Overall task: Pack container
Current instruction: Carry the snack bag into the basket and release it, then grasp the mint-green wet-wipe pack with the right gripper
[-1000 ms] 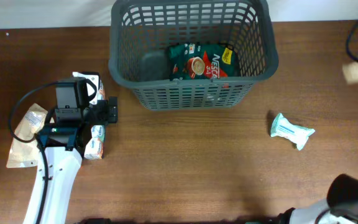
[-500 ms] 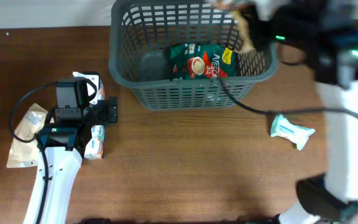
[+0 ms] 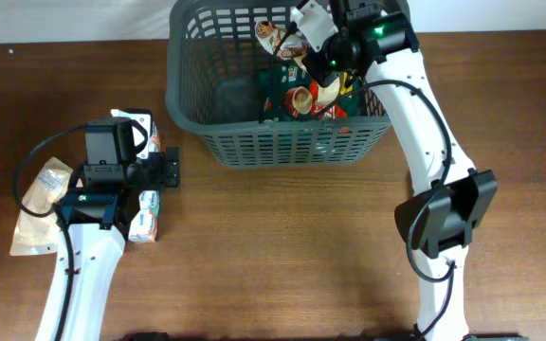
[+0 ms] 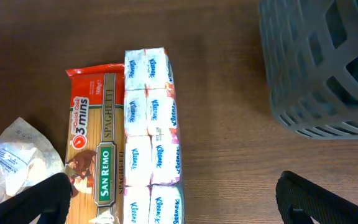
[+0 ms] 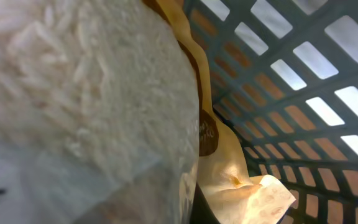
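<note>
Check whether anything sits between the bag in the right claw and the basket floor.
Yes. The right claw holds the rice bag over the basket, and a green coffee packet lies on the floor right beneath it. Only the left part of the floor shows uncovered.

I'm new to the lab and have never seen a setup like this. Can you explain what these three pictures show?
Two robot arms work at a wooden table. One picture looks down from above; the other two come from cameras on each wrist. The right hand holds a rice packet over the grey basket, where a green packet lies. The left hand, open, hovers over spaghetti and tissues; another bag lies beside them.
</note>
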`<control>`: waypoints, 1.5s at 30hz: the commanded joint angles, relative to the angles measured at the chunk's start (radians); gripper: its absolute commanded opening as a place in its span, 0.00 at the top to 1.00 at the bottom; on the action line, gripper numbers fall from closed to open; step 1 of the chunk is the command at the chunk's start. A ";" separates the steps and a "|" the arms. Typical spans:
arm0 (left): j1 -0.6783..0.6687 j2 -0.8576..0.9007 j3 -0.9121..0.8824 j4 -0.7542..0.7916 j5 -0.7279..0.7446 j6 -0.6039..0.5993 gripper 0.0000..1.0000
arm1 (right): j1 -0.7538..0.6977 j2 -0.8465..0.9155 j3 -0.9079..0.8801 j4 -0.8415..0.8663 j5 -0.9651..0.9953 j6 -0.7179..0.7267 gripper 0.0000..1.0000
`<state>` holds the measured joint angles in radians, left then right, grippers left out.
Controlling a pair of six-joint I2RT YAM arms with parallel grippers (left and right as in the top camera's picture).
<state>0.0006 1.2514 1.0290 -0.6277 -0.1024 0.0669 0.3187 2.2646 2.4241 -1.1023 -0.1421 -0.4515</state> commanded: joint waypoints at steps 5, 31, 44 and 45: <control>0.002 0.002 0.024 0.002 0.000 0.016 0.01 | 0.009 -0.017 -0.055 0.013 -0.011 0.023 0.96; 0.003 0.002 0.024 0.001 0.000 0.016 0.01 | -0.449 -0.690 -0.323 0.050 0.219 0.226 0.25; 0.002 0.002 0.024 0.001 0.001 0.016 0.01 | -0.711 -0.908 -1.154 0.164 0.034 0.457 0.22; 0.002 0.002 0.024 0.001 0.001 0.016 0.01 | -0.711 -0.895 -1.185 0.169 0.025 0.457 0.23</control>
<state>0.0006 1.2514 1.0298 -0.6292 -0.1024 0.0669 -0.3893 1.3540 1.3132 -0.9401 -0.0341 -0.0513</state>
